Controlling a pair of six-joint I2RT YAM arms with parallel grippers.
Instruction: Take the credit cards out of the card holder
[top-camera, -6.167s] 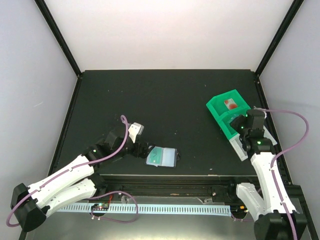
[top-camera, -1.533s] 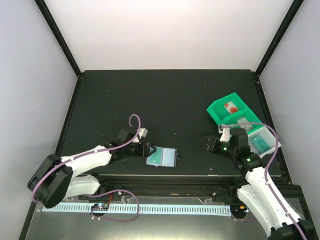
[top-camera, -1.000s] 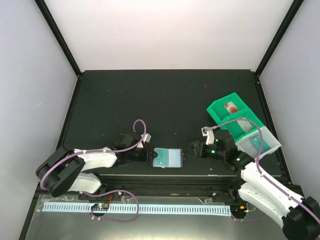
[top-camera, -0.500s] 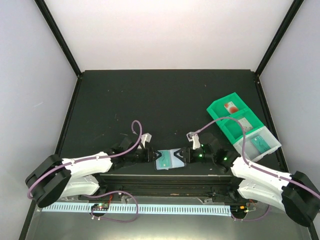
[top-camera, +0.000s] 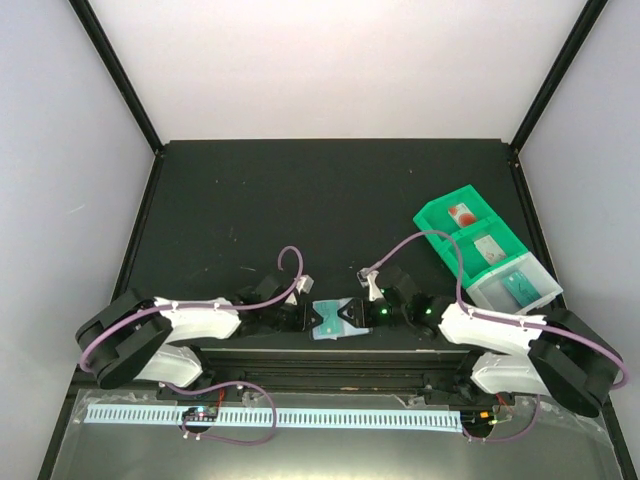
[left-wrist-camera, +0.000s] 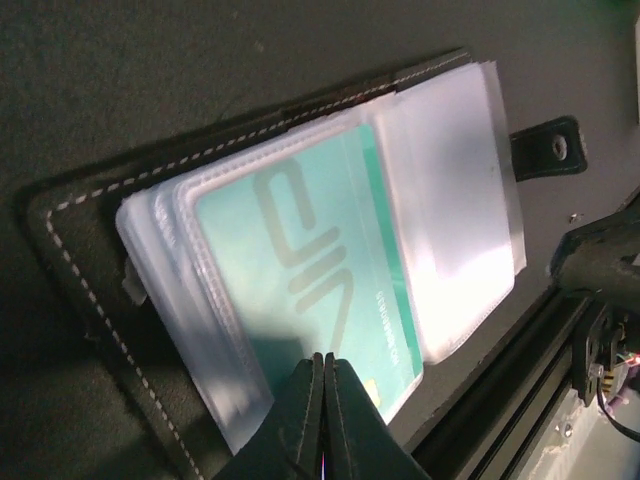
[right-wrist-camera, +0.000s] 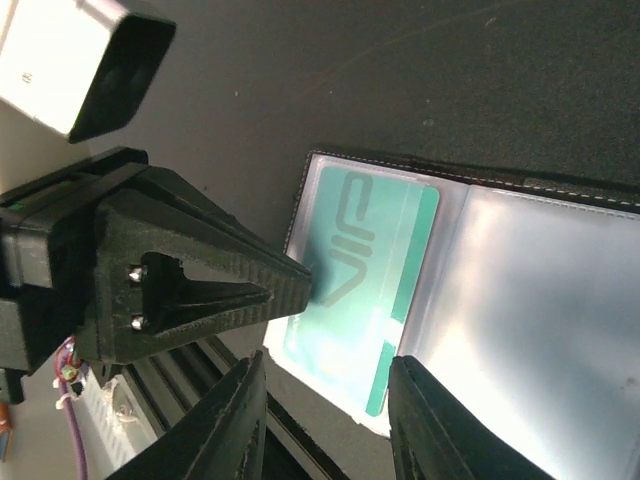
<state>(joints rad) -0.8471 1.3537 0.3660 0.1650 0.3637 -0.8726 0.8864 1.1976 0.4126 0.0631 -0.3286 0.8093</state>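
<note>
**Card holder open at the near edge, both hands on it**

The counter is matte black, boxed in by pale walls and black corner posts. A green tray sits at its right side.

The card holder lies spread open, flat, at the lower centre of the overhead view. Its long axis runs left to right between my hands. In my left wrist view its snap tab points right.

A teal card sits in the top clear sleeve, one long side towards my left hand. That hand's fingers are pressed together at the sleeve's edge. My right hand is parted, fingers either side of the card's corner, gripping nothing.
</note>
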